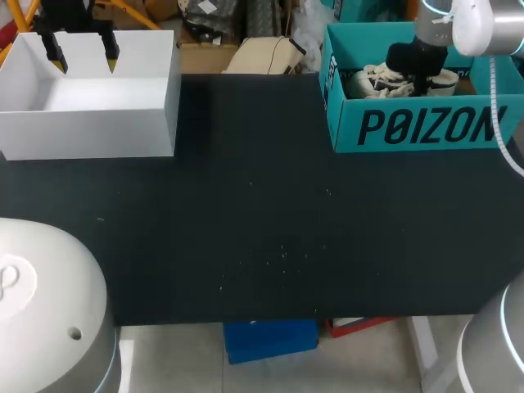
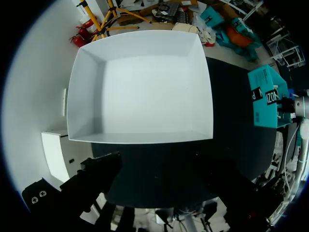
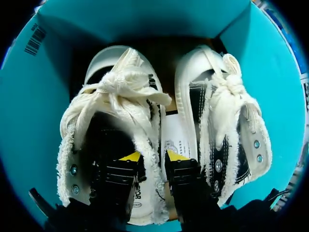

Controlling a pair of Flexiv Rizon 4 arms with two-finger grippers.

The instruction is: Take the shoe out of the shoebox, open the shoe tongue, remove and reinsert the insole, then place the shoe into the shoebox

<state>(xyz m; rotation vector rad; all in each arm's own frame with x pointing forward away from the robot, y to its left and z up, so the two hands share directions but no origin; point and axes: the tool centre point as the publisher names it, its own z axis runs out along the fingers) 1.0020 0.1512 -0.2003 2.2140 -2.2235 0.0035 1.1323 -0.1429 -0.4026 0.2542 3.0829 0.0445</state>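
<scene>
Two yellow fingertips (image 3: pixel 130 156) of the right end effector (image 3: pixel 153 155) straddle the inner side wall of one shoe (image 3: pixel 113 121). One tip sits inside the shoe's opening, the other in the slot between it and the second shoe (image 3: pixel 227 121). Both tips appear pressed against that fleecy wall, so the end effector is nearly closed, with the shoe pinched between them. The two shoes lie side by side, laces tied, inside the teal shoebox (image 3: pixel 145 19) at the far right of the table (image 1: pixel 262 229).

The step in hand looks like lifting the shoe out. Doing it well probably means a slow, straight rise. A pinch on one soft wall may let the shoe tilt, drag its neighbour or catch the box rim.

Only the right wrist view shows this grip; in the head view the arm hides it. The head view shows the left end effector (image 1: pixel 83 54) with its tips spread wide, holding nothing, above the white box (image 1: pixel 90 123) at the far left. The left wrist view looks straight down into that box.
</scene>
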